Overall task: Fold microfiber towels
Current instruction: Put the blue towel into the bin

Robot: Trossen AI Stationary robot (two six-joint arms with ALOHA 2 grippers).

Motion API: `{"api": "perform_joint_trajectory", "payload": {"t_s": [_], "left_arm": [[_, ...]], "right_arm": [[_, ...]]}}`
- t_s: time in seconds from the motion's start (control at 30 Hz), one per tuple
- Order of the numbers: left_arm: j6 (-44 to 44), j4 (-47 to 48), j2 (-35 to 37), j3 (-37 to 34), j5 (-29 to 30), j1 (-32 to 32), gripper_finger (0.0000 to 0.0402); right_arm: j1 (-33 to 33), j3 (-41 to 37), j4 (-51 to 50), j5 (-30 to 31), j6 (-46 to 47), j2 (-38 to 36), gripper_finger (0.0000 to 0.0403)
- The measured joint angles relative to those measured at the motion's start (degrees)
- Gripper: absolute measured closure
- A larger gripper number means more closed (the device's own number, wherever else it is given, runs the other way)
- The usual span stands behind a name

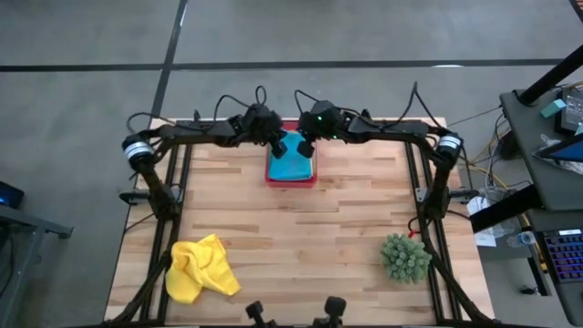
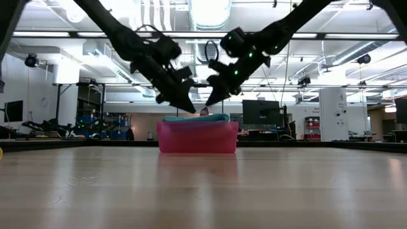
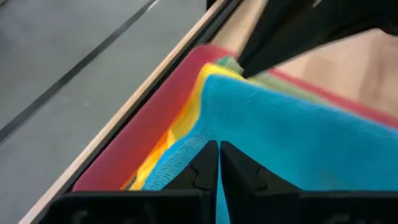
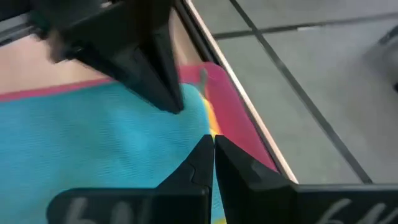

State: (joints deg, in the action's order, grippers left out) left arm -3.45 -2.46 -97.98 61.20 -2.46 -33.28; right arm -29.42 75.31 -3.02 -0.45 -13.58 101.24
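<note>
So you've got both arms bunched up at the far edge of the tabletop (image 1: 301, 237), right over the pink tray (image 1: 291, 179). Your left pincer (image 3: 219, 163) has its fingers pressed completely together, tips just above the turquoise towel (image 1: 293, 160) that sits on top of the stack in the tray. You can't really tell whether any of the fabric is caught between the tips or whether they're empty. Same deal on the other side: your right pincer (image 4: 213, 155) is clamped closed too, its tips at the edge of that same turquoise towel, close to the tray's far rim.

Under the turquoise one you can see the edges of the others peeking out: a yellow towel (image 3: 191, 107), an orange towel (image 3: 157, 149) below that, and a sliver of light green towel (image 3: 231, 62) at the corner. From table height, the two pincers angle in toward each other just above the tray, almost meeting.

The other yellow towel (image 1: 200, 268) lies crumpled, well apart, near the front left corner of the tabletop. The spiky green plant (image 1: 404, 257) sits at the front right.
</note>
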Motion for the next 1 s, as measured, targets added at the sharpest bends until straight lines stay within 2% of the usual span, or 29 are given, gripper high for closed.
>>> {"api": "perform_joint_trajectory", "payload": {"t_s": [0.23, 0.47, 0.53, 0.8, 1.0], "left_arm": [[-0.1, 0.1, -4.8, 2.3, 0.8, -1.3, 0.04], [-1.3, 5.9, -4.8, 1.9, 12.2, -1.5, 0.04], [-1.7, 6.9, -4.8, 1.9, 13.7, -1.6, 0.04], [-1.9, 8.2, -3.9, 2.1, 13.9, -1.6, 0.04], [-1.9, 10.8, 1.5, 1.8, 13.9, -1.1, 0.04]], "right_arm": [[-2.3, 1.3, -0.2, 0.0, 0.0, 5.5, 0.0394], [-3.4, 1.0, -3.2, 3.8, -0.5, 6.8, 0.0394], [-3.5, 1.0, -4.5, 5.0, -0.5, 6.7, 0.0394], [-3.5, 0.9, -5.6, 5.1, -0.5, 5.8, 0.0394], [-3.0, 0.9, -7.9, 5.2, 0.6, 1.5, 0.0394]]}}
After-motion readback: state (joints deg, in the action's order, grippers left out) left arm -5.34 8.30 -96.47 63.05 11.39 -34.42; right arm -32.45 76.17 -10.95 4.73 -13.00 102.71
